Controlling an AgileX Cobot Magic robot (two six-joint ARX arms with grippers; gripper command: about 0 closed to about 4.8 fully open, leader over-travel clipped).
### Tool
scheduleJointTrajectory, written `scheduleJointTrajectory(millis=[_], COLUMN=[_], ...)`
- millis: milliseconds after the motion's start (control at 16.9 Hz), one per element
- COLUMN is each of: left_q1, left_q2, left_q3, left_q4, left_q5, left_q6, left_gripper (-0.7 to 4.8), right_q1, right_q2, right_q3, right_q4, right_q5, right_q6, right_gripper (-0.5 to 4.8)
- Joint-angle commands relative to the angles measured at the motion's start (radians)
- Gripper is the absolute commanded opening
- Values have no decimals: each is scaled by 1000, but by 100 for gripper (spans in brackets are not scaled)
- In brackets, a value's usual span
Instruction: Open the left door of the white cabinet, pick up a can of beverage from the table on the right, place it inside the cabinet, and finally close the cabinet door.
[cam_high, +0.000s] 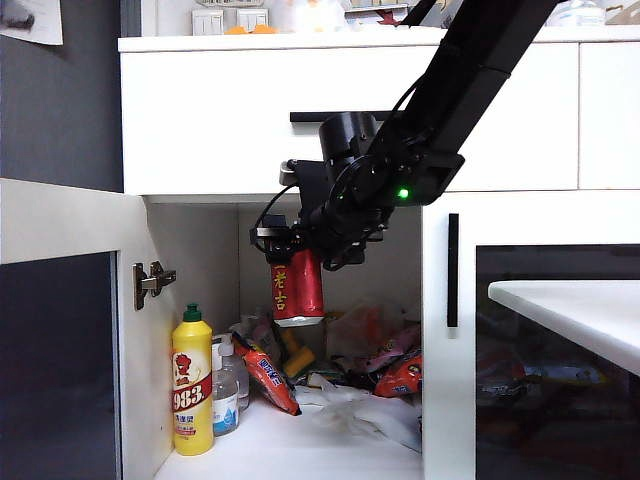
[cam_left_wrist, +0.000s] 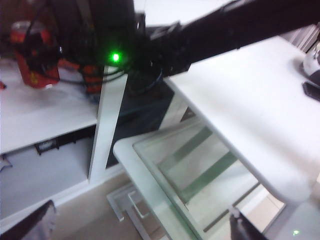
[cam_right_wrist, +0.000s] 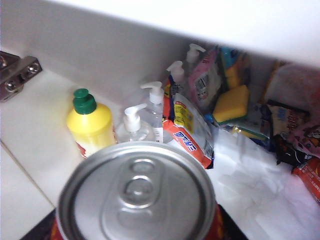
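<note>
Inside the cabinet (cam_high: 200, 120), the can (cam_high: 298, 288) is gripped by the right tool (cam_high: 296, 250); the left tool (cam_left_wrist: 145, 227) is spread beside the tabletop (cam_left_wrist: 240, 115).

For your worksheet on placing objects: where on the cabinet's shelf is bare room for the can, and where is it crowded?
Bare shelf lies at the front, between the yellow bottle and the crumpled white plastic. The back is crowded with snack packets.

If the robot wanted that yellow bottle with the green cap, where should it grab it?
My guess: around the straight yellow body of the yellow bottle, below the narrow green cap, coming from the open front. It stands upright near the cabinet's left wall, with pump bottles close on its other side, so a sideways approach looks cramped.
</note>
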Motion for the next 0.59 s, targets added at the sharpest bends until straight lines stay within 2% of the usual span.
scheduleJointTrajectory(millis=[59,118,236,354,413,590], left_q1=[0,0,0,0,0,0], left_q2=[0,0,0,0,0,0], left_q3=[6,6,5,6,6,5], left_q4=[3,2,2,0,-4,-4], left_q5=[0,0,0,0,0,-5], left_q6=[3,3,5,4,1,2], left_gripper=[479,479,479,479,479,479], right_q1=[0,-11,-31,-50,-79,-129], right_q2=[-15,-14,-15,-16,-18,-25], right_q3=[1,-19,-81,-160,-230,-284], right_q4=[231,366,467,553,646,638], right_q5=[-1,-1,18,86,91,95], right_q6=[2,2,2,2,2,2], right_gripper=[176,176,176,176,175,176])
